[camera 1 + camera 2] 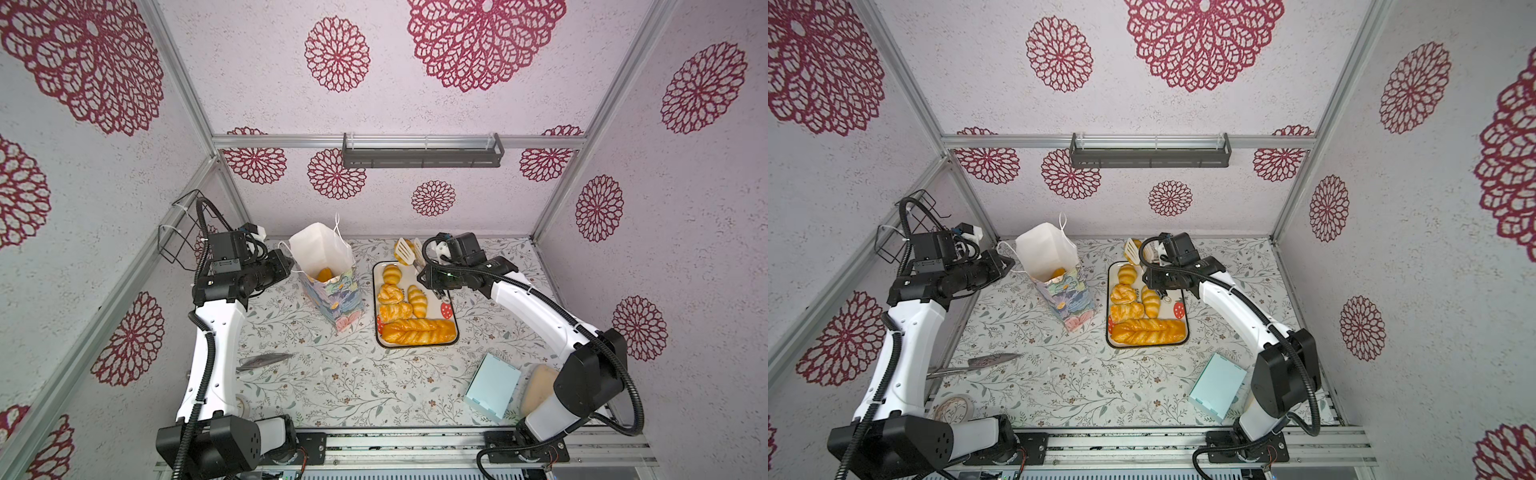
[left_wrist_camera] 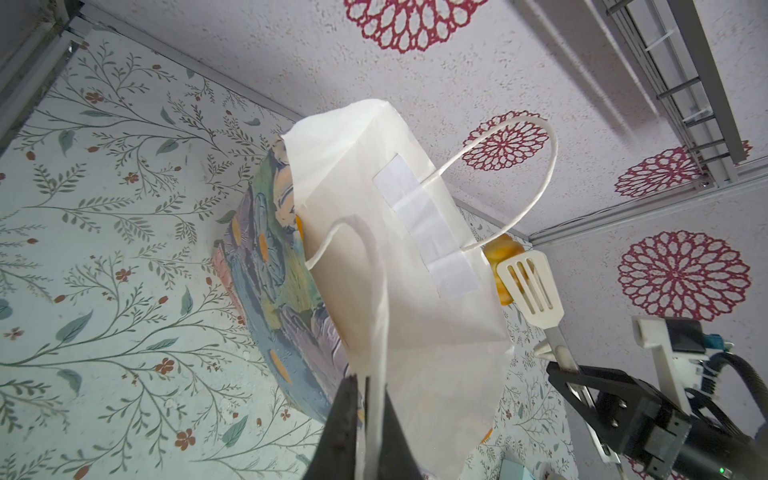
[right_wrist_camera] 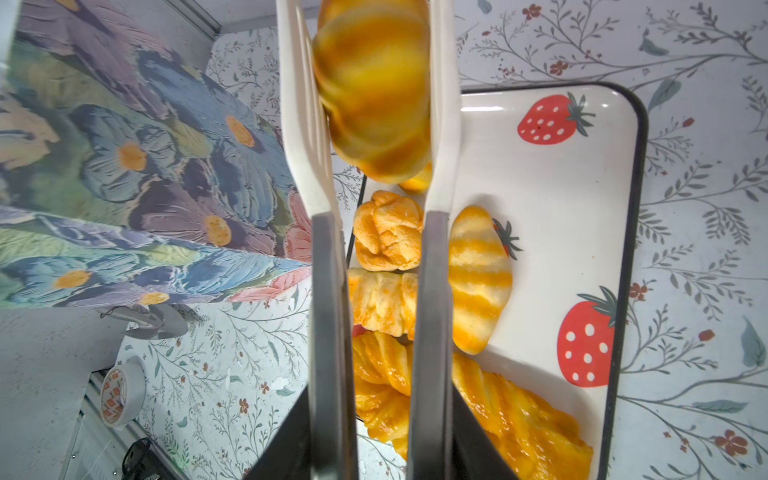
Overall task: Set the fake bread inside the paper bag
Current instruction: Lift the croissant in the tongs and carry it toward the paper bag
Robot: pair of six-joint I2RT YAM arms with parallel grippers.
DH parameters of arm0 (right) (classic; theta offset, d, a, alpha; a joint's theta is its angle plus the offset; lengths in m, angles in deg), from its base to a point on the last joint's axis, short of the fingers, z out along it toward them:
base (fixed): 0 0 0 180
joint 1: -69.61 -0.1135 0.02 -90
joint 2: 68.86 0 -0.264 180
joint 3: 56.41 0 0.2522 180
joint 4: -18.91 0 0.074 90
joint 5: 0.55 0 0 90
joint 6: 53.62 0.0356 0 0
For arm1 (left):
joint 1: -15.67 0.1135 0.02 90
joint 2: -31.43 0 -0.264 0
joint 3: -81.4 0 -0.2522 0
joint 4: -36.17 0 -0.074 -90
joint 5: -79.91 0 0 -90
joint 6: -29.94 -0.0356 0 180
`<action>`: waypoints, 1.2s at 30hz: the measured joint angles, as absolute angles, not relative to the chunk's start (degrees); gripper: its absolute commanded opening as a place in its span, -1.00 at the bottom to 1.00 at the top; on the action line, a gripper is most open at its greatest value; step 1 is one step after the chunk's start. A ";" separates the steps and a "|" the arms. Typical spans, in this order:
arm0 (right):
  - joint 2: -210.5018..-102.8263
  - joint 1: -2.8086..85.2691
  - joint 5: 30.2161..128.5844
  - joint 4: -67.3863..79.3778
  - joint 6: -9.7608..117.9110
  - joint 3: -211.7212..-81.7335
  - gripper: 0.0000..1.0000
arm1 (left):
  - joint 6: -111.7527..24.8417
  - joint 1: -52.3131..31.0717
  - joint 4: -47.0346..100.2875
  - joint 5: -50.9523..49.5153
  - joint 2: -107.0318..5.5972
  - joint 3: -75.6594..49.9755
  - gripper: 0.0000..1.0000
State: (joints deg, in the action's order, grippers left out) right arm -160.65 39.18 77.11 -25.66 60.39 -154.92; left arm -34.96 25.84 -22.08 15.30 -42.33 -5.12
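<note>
Croissant (image 3: 370, 91) in tongs (image 3: 303, 124), ahead of right hand (image 3: 380, 440), seemingly aloft

Golden-yellow bread (image 1: 417, 331), pastel floral bag (image 1: 336, 301) w/ white inside.

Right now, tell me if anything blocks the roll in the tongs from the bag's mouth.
Yes, the bag's own side does. The roll hangs in the tongs beside the paper bag; its side wall stands between the roll and the mouth.

Floral table (image 1: 332, 382): paper bag (image 1: 332, 299), tray (image 1: 451, 320), box (image 1: 492, 386)
</note>
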 measured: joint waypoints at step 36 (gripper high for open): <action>-156.41 31.77 69.66 -21.49 60.23 -161.59 -0.17 | -35.57 25.87 -22.96 11.58 -42.09 -5.16 -0.79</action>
